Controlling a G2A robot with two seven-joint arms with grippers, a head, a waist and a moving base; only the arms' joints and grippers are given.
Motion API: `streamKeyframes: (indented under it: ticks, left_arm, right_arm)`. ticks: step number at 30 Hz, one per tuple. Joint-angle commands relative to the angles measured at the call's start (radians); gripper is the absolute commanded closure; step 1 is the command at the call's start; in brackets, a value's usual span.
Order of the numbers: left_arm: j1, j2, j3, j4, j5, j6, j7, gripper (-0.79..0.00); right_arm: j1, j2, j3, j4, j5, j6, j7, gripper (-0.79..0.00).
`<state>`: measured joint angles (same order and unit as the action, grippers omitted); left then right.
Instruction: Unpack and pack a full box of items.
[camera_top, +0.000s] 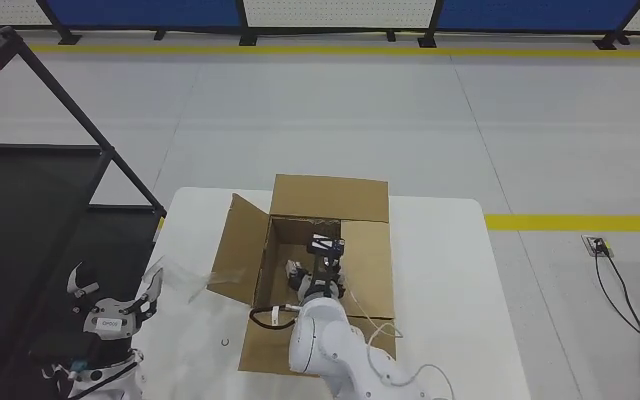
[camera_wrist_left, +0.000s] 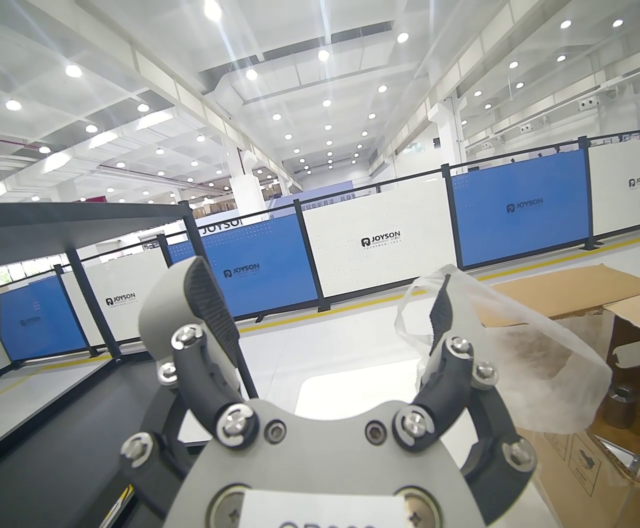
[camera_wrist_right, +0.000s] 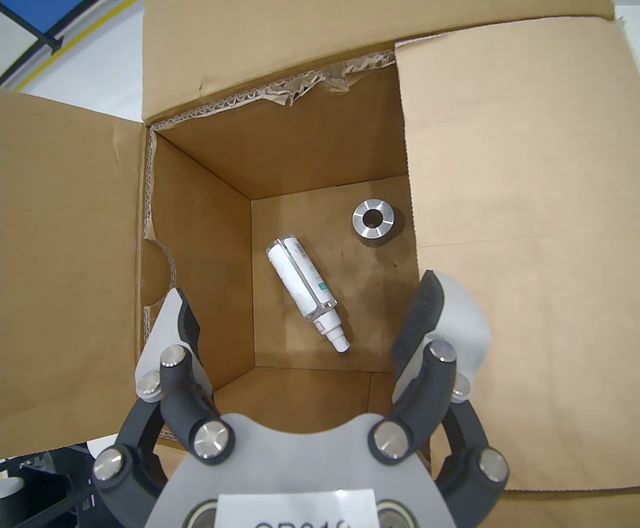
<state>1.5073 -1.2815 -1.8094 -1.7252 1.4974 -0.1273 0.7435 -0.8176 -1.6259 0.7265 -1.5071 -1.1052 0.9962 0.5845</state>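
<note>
The cardboard box (camera_top: 330, 198) stands in the middle of the white table (camera_top: 450, 260), with all its flaps but the right one folded outward, I think so that an arm can come in from above. On its floor I count two items. One is a white tube (camera_wrist_right: 302, 285) in a clear pack, lying flat and diagonal. The other is a metal ring (camera_wrist_right: 372, 222), standing on its flat face, apart from the tube and nearer to one wall. Both lie free of the walls, so each can be taken alone.

The right gripper (camera_wrist_right: 301, 296) hangs over the opening, pointing forward and slightly down, its two fingers spread wide and nothing between them. It is roughly above the tube, which seems to me the next item to take out.

The left gripper (camera_wrist_left: 320, 285) is off the table's edge beside the box. Its fingers are also spread, but one thin clear plastic bag (camera_wrist_left: 525, 360) hangs caught over one finger (camera_wrist_left: 440, 305); it is not pinched.
</note>
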Motion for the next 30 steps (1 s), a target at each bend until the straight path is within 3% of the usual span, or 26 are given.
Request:
streamKeyframes:
  ticks: [1,12,17,28,30]
  left_arm:
    - [0.000,0.000,0.001,-0.001,0.000,0.001,0.001,-0.785]
    - [0.008,0.002,0.002,0.002,-0.004,0.006,0.008,-0.785]
    - [0.011,0.003,0.003,0.003,-0.007,0.006,0.012,-0.785]
    - [0.014,0.006,0.000,0.021,-0.016,0.006,0.018,-0.785]
    - [0.014,0.007,0.001,0.021,-0.010,0.005,0.015,-0.785]
  right_arm:
    - [-0.014,-0.001,0.006,-0.014,-0.012,-0.004,-0.011,-0.785]
    - [-0.096,-0.001,0.087,-0.121,-0.002,-0.111,-0.076,-0.785]
    - [-0.125,-0.010,0.116,-0.173,0.033,-0.149,-0.169,-0.785]
    - [-0.130,-0.009,0.119,-0.171,0.030,-0.165,-0.179,-0.785]
    - [-0.141,-0.005,0.120,-0.148,-0.028,-0.186,-0.205,-0.785]
